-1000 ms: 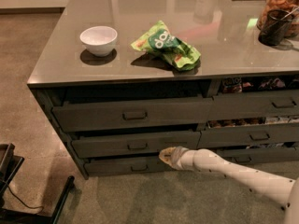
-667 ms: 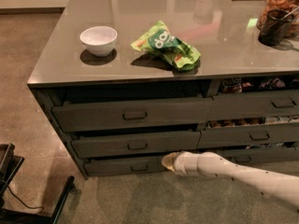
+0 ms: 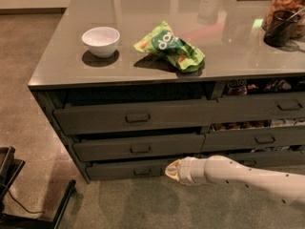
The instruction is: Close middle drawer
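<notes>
The middle drawer (image 3: 109, 148) is the wide dark grey one with a low front and a small central pull handle (image 3: 140, 149), in the cabinet's left column. It stands slightly pulled out, with a dark gap above its front. My gripper (image 3: 169, 170) is at the end of the white arm reaching in from the lower right. It sits low, below the middle drawer's right end and just in front of the bottom drawer (image 3: 119, 171). Its fingers look closed together to a point and hold nothing.
The taller top drawer (image 3: 95, 119) is also pulled out a little. Narrower drawers with snack packets (image 3: 252, 140) are on the right. On the counter top are a white bowl (image 3: 100, 41), a green chip bag (image 3: 170, 51), a dark cup (image 3: 279, 28) and a jar (image 3: 286, 1). A black frame (image 3: 19, 194) stands at the lower left.
My gripper has risen a little and also moved horizontally. The drawers have not visibly moved.
</notes>
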You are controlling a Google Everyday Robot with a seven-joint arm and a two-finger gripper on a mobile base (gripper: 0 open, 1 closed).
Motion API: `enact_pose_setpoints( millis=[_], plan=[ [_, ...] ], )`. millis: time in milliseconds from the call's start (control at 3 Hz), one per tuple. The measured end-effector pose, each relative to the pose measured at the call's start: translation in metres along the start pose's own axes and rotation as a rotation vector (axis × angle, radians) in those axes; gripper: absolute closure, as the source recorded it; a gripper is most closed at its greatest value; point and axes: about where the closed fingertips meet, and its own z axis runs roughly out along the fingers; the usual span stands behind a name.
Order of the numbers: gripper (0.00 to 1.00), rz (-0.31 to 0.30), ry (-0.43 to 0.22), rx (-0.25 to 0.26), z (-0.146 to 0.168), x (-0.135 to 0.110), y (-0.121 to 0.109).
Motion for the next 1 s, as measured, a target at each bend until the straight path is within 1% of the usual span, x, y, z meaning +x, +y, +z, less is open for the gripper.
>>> enact_pose_setpoints(
  millis=[1000],
  plan=[
    [0.21,-0.001,-0.001,0.002,0.0001,-0.0003,-0.0010]
  ],
)
